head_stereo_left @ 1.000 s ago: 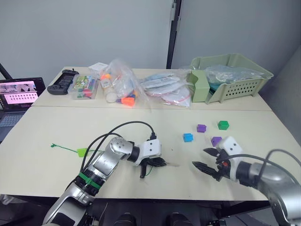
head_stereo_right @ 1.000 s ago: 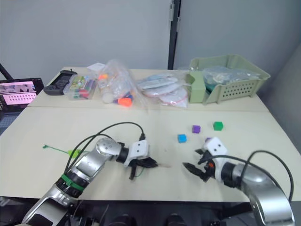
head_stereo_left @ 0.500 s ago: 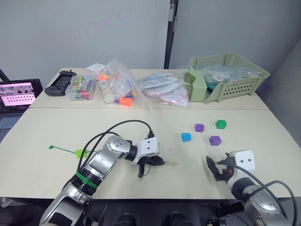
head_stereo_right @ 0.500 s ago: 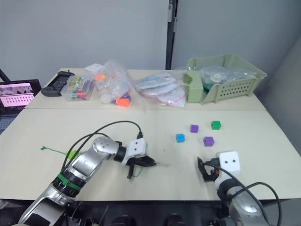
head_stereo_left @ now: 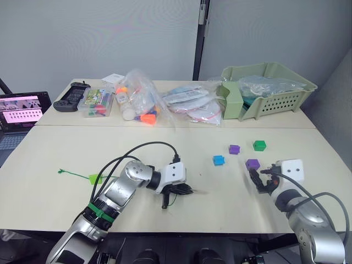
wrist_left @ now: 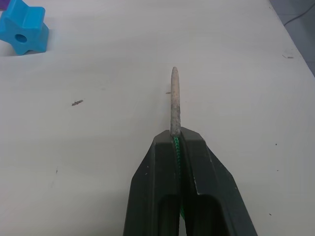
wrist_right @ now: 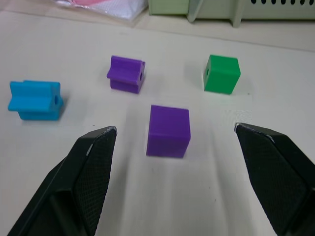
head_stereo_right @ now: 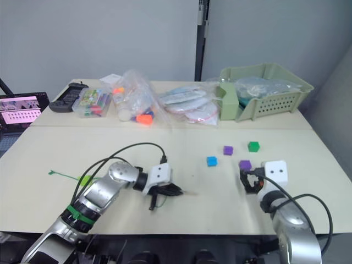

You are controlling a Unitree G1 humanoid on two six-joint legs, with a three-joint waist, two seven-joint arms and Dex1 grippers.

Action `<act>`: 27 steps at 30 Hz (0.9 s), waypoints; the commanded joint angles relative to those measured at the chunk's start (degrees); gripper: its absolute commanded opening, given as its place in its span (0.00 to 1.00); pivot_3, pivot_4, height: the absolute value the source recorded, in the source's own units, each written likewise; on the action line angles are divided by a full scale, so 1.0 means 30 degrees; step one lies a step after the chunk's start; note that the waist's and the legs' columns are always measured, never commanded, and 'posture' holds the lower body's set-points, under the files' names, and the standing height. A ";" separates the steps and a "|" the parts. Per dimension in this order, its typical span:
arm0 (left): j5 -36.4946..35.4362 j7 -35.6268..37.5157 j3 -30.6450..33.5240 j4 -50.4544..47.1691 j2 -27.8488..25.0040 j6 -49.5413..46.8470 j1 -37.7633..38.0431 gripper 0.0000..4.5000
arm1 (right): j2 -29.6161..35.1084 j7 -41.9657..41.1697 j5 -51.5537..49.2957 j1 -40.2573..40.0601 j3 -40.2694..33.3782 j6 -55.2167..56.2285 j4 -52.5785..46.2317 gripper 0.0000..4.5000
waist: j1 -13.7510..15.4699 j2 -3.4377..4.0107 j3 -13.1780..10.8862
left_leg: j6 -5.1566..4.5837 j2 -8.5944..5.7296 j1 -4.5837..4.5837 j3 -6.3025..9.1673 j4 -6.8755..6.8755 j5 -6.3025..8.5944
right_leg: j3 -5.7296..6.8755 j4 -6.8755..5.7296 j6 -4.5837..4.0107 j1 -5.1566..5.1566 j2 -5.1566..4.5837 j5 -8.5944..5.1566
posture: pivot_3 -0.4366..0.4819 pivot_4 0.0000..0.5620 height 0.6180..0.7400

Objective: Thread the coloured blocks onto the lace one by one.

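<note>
Left gripper (wrist_left: 176, 140) is pinched tight on the lace (wrist_left: 174, 103), pale tip poking out, low centre of the head view. Right gripper (wrist_right: 177, 142) has fingers spread wide, lower right, nearest purple cube (wrist_right: 169, 131) between them, blue (wrist_right: 35, 100), green (wrist_right: 221, 73) and other purple (wrist_right: 127, 74) blocks beyond

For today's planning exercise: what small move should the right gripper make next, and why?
Probably ease forward and close on the plain purple plastic cube. The right gripper is open with that cube centred between its fingers, and the left gripper already holds the green lace's pale tip ready.
</note>
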State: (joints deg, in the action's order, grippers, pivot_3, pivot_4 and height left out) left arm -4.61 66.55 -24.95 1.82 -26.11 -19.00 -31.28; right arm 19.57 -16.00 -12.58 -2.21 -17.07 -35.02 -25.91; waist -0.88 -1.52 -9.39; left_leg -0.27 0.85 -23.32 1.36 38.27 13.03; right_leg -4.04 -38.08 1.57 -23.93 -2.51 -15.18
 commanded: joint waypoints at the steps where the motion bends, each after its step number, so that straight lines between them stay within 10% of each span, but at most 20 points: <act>1: -0.0207 -0.0136 0.0220 -0.0906 0.0072 0.0006 -0.0072 0.00 | 0.0122 0.0032 -0.0219 0.0111 -0.0008 0.0198 -0.0290 0.90 | 0.0005 0.0001 0.0000 | 0.0000 0.0000 0.0000 0.0002 0.0000 0.0000 | 0.0001 0.0000 0.0000 0.0000 0.0001 0.0000 | 0.48 0.27 1.00; 27: -0.0078 -0.0433 0.0053 -0.0897 0.0319 -0.0090 -0.0007 0.00 | 0.0861 0.1880 -0.0106 0.5312 -0.0680 -0.0208 0.4480 0.90 | -0.0010 0.0004 0.0001 | -0.0001 -0.0012 0.0000 -0.0010 -0.0002 0.0000 | -0.0014 0.0004 0.0004 0.0001 -0.0012 0.0005 | 0.48 0.27 1.00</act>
State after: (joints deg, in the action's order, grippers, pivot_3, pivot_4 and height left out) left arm -4.60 65.67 -25.02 0.77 -25.39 -19.22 -31.11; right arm 20.95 -11.20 -13.52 11.82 -17.97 -35.58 -13.44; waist -0.91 -1.51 -9.39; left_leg -0.27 0.82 -23.31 1.33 38.26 13.03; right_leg -4.08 -38.07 1.58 -23.93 -2.53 -15.16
